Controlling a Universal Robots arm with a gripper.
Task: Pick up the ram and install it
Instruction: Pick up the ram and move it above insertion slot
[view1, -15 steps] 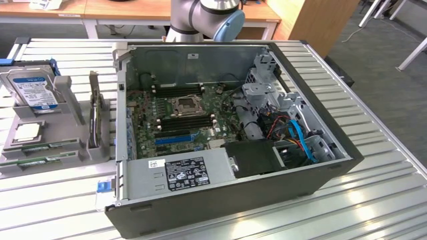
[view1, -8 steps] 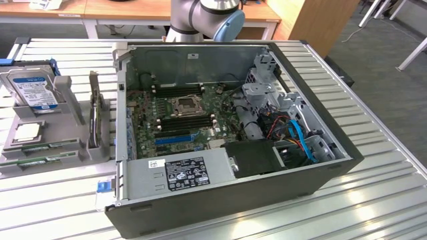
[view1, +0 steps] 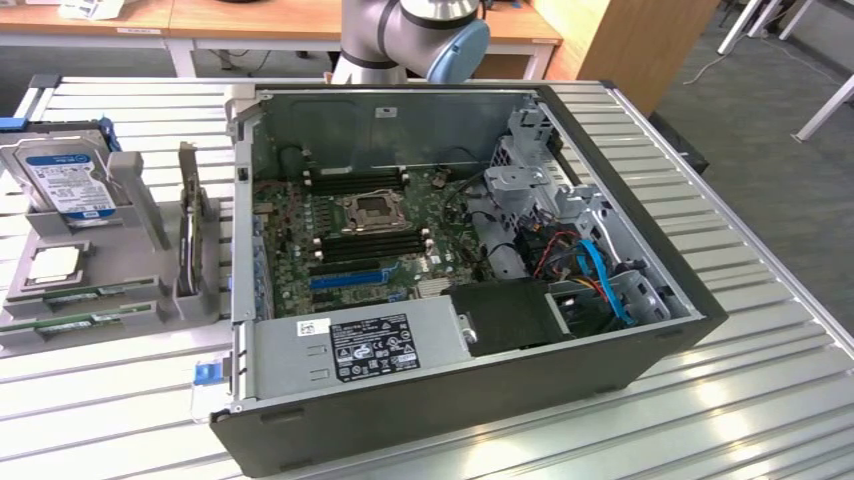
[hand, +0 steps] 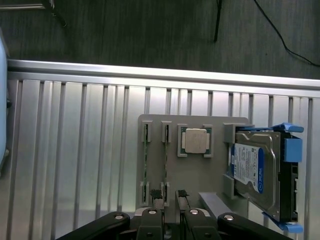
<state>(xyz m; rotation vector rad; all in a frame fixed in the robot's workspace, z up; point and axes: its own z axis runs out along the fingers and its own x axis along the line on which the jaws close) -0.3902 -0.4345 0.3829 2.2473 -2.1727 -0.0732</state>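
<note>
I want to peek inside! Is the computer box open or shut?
Open: the computer case has no side cover, so the motherboard shows inside.

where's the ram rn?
Exterior view's left: two ram sticks sit slotted in the grey holder, next to the processor chip, outside the computer case.

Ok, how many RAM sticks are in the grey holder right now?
2. Both stand on edge in side-by-side slots of the grey holder: one RAM stick beside the processor chip, the other RAM stick at the holder's outer edge. None seems hidden.
</note>
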